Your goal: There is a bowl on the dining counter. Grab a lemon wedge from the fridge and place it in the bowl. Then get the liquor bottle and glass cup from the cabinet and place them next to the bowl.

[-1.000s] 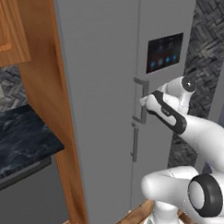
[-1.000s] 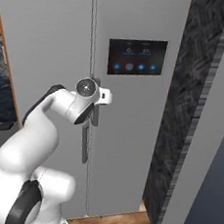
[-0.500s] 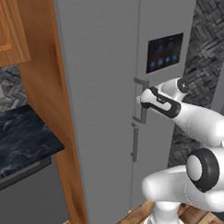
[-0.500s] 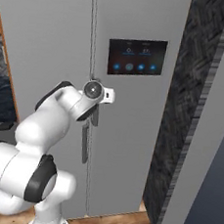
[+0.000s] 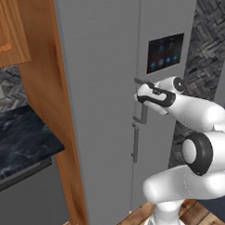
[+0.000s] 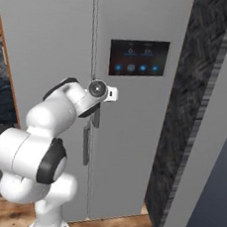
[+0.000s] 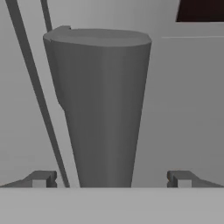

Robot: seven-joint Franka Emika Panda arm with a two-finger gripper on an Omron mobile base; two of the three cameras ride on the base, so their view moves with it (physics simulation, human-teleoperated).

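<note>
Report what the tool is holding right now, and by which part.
Nothing is held. The tool is open, its fingertips standing on either side of the fridge door's bar handle without closing on it.

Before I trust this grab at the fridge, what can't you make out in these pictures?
- Fridge contents, lemon wedge included: the shut doors hide them in both base views.
- End effector contact: in the hand view the handle stands between its open tips, touching or apart I cannot tell.
- Handle's lower end: cut off by the hand view's bottom edge.
</note>
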